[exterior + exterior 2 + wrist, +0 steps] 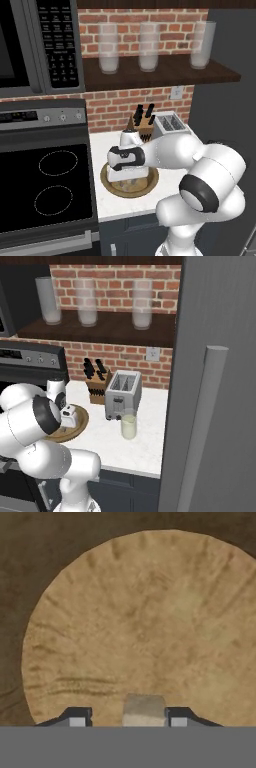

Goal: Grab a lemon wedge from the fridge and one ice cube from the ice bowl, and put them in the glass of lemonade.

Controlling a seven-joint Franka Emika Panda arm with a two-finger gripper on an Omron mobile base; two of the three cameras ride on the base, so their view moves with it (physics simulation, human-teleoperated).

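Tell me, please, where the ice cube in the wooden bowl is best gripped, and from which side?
Grip the ice cube across its two opposite flat side faces, coming straight down from above. It lies on the ice bowl's flat floor, between the fingertips of the gripper, and the bowl's raised rim likely blocks a sideways approach.

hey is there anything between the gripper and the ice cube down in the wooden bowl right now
Nothing visible. In the hand view the ice cube sits on the floor of the ice bowl, directly between the two fingertips of the gripper, with a wide gap on the left side and almost none on the right. Whether the fingertips touch it yet is unclear.
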